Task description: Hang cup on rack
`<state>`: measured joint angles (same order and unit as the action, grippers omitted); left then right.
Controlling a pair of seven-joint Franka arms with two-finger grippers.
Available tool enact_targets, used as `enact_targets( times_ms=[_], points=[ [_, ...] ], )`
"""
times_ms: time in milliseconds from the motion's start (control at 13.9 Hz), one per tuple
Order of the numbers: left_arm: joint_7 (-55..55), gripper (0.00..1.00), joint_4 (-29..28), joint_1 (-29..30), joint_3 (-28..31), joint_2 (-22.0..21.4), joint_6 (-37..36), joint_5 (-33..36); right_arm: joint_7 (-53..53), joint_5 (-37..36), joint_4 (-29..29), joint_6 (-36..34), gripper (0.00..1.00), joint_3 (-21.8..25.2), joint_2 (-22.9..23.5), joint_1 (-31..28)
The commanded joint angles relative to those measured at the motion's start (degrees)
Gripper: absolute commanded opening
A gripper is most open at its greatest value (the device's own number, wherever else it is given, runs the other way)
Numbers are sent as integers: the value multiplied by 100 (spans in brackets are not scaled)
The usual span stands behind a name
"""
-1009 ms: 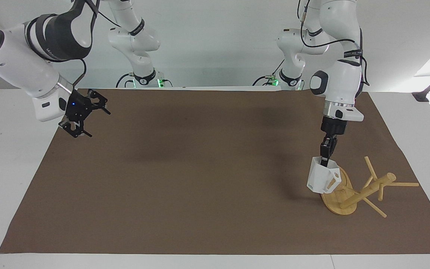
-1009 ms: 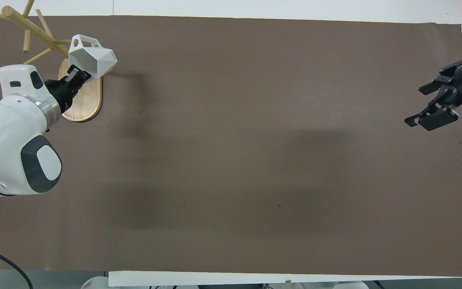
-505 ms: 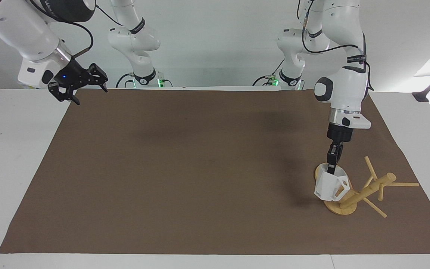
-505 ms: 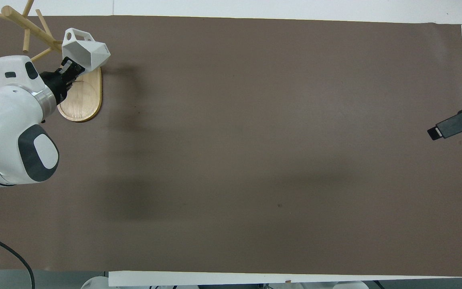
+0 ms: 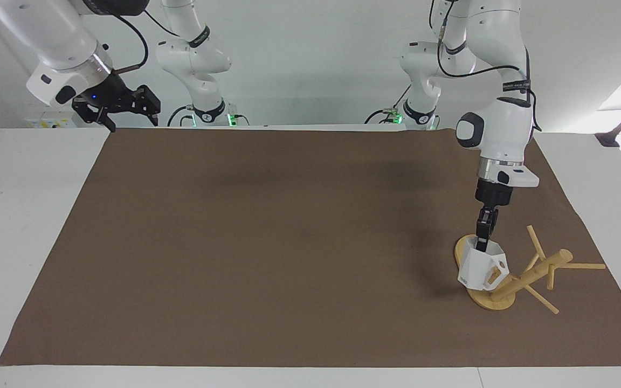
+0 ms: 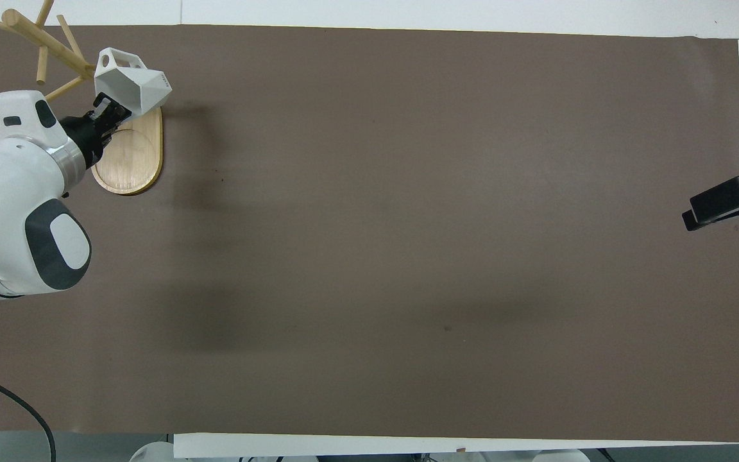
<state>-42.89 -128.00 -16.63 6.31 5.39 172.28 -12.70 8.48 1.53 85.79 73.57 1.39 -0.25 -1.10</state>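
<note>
Facing view: left tool (image 5: 484,241) clamped on cup (image 5: 482,267) rim, cup held over rack (image 5: 510,275) base, handle touching the post. Rack at the left arm's end of the counter (image 5: 267,242). Right tool (image 5: 119,105) raised over right-arm counter edge, fingers apart; arm waiting.

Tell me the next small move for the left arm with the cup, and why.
Probably open the fingers to leave the cup hanging on the rack's peg. The left gripper holds it by the rim over the base, handle beside the post, already on a peg. The right gripper waits.
</note>
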Motion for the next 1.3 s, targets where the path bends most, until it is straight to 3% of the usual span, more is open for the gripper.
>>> enact_targets(
  times_ms=[0,144,577,649,793,865,1009,1081,1225],
  points=[
    [150,0,12,134,-78,-2,-54,-118,-83,-101,315,201,100,45,-177,-48],
    [141,1,3,143,-60,-11,-63,-136,-119,-109,333,202,100,125,-177,-48],
    [141,20,3,152,-25,-38,-239,-145,-295,-118,350,202,100,204,-124,-39],
    [132,35,12,152,-25,-38,-239,-145,-269,-109,359,202,100,195,-116,-48],
    [123,54,12,160,-7,-99,-378,-145,-259,-92,350,202,100,195,-116,22],
    [115,63,12,160,1,-230,-623,-145,-259,-92,350,202,100,178,-116,40],
    [150,94,47,178,28,-625,-1596,-145,-259,-83,359,202,100,169,-124,40],
    [176,100,73,187,54,-774,-2106,-110,-259,-83,350,202,100,169,-116,23],
    [578,100,275,388,81,-1082,-3230,39,-259,-83,350,202,100,169,-116,-4]
  ],
)
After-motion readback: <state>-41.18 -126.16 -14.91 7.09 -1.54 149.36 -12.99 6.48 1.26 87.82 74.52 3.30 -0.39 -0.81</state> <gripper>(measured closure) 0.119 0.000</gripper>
